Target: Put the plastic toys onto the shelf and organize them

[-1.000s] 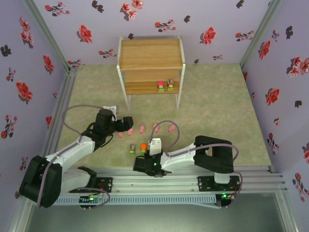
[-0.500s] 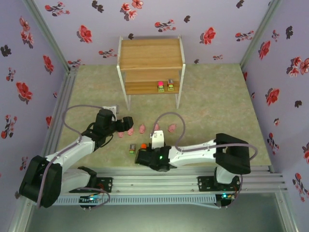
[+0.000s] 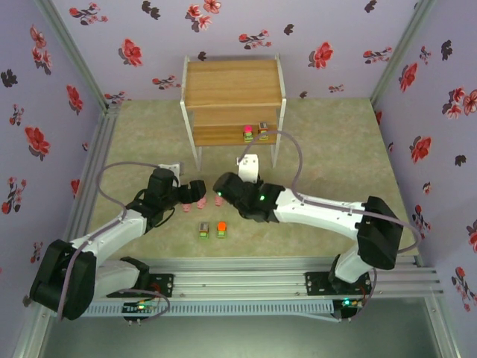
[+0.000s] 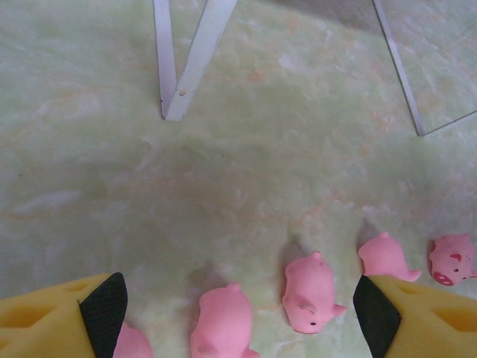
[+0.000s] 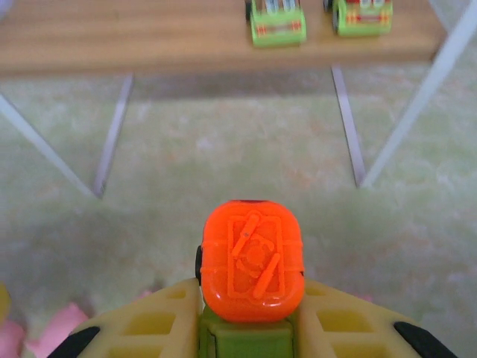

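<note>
The left arm (image 3: 112, 233) and the right arm (image 3: 320, 212) share one construction: smooth white tubular links joined by bulky black cylindrical joint housings (image 3: 65, 277). A thin grey cable (image 3: 112, 170) is routed externally along each arm in a free loop. The black housings near the right wrist carry small green indicator lights (image 3: 262, 198), and a white rectangular camera block (image 3: 248, 167) is mounted there. Each arm ends in two moulded yellow plastic fingers (image 4: 45, 324) faced with black pads (image 4: 104, 309); the right arm's fingers show rectangular recesses (image 5: 156, 327) in their upper faces.
</note>
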### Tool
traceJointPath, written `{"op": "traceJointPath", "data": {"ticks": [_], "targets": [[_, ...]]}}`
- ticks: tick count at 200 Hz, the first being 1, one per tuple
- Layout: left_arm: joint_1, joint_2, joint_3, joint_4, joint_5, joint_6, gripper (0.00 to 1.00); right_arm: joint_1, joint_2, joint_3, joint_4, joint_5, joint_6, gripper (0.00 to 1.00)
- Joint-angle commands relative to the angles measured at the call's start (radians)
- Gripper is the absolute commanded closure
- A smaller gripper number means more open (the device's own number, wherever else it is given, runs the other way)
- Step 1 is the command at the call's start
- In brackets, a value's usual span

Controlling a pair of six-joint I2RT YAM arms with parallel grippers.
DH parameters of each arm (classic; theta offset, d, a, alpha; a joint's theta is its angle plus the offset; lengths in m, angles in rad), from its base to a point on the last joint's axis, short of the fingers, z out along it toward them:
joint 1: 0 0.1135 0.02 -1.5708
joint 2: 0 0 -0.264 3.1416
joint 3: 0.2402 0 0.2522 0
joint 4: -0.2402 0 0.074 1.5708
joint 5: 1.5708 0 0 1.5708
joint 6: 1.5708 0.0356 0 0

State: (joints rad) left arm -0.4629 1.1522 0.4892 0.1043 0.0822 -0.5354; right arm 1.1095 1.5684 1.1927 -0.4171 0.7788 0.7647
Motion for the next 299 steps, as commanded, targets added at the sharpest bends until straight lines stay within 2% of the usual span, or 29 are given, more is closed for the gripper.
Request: {"op": "traceJointPath", "data": {"ticks": [1,67,153,299], "targets": [[-0.006,0.004,0.025,0.025,0.010,0.005,0.16,-0.046,0.067,0.091,0.037,-0.028,-0.111,1.00],[-0.005,0.012,0.026,0.031,0.014,0.003,0.16,-0.160,0.250,0.348,0.029,-0.089,-0.182,1.00],[-0.006,0.012,0.027,0.037,0.023,0.000,0.16,-0.237,0.398,0.547,-0.018,-0.140,-0.237,1.00],[-0.006,0.013,0.027,0.037,0.023,0.001,0.16,-0.283,0.485,0.598,-0.022,-0.123,-0.289,1.00]]}}
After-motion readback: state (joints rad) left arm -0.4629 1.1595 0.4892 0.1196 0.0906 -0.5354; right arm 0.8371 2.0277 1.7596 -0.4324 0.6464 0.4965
